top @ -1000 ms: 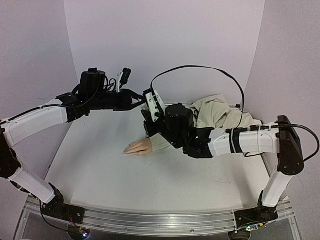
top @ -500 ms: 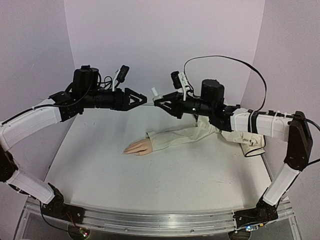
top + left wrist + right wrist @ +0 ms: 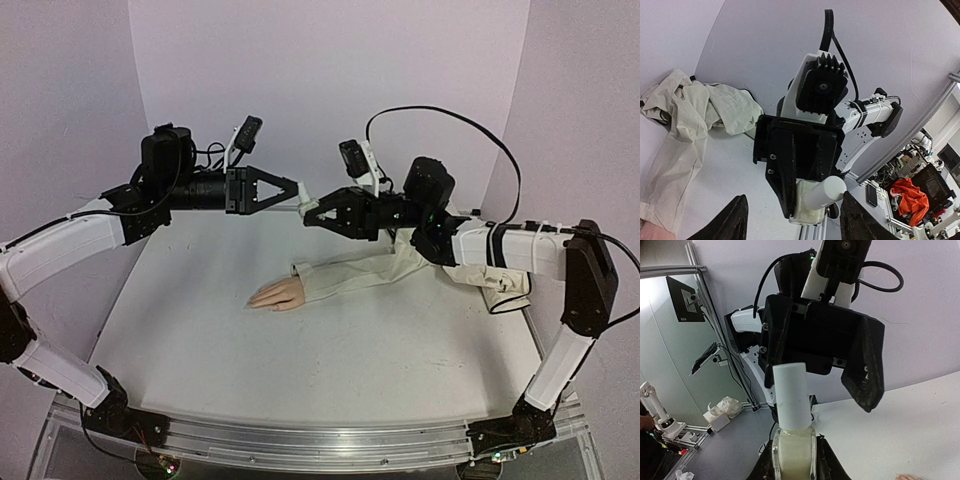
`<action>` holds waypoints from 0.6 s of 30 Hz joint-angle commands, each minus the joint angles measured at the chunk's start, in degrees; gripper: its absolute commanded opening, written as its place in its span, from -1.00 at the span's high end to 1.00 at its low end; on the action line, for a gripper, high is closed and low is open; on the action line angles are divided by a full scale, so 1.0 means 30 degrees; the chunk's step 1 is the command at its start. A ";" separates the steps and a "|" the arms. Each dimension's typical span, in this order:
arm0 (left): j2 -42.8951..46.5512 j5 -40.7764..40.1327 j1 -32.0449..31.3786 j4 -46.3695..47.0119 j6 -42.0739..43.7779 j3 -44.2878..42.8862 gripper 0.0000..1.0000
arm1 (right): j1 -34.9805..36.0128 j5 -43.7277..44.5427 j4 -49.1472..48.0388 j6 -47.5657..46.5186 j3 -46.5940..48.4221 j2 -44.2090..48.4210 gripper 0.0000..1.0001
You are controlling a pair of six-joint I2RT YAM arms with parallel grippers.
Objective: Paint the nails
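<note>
Left pincer (image 3: 296, 190), jaws apart, has neared the bottle (image 3: 310, 207); right pincer (image 3: 318, 213) stays clamped.

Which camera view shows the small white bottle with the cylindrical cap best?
Right wrist: the small white bottle fills the foreground, clamped in the right gripper, cap pointing away. Left wrist shows it nearly end-on, partly hidden by the fingers; top external shows only a speck.

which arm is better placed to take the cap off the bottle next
Left. The left claw is open and faces the white cap head-on, close to it. The right claw is shut on the bottle, so it can only hold it steady.
</note>
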State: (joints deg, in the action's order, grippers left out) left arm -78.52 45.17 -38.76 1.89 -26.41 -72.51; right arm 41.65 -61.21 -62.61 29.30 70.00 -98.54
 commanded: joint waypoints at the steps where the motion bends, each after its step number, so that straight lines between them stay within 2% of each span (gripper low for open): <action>1: -0.0156 0.0829 -0.0472 0.1583 -0.0193 -0.0525 -0.15 | -0.0080 -0.0689 -0.2792 0.1231 0.0285 -0.0111 1.00; 9: -0.0564 0.0798 -0.0911 0.1744 -0.0005 -0.1029 0.08 | -0.0069 -0.0496 -0.2831 0.1390 0.0398 -0.0404 1.00; 16: -0.0633 0.0035 -0.1053 0.1744 0.0213 -0.1042 0.50 | -0.0066 -0.0300 -0.2685 0.1186 0.0310 -0.0532 1.00; 18: -0.0648 -0.0341 -0.1054 0.1754 0.0249 -0.1028 0.54 | -0.0066 -0.0022 -0.2159 0.0851 0.0378 -0.0619 1.00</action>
State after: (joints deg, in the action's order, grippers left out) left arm -80.55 45.63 -41.58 4.12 -26.55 -72.77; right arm 41.47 -61.69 -65.78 32.82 69.97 -100.22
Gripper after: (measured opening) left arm 0.247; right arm 0.219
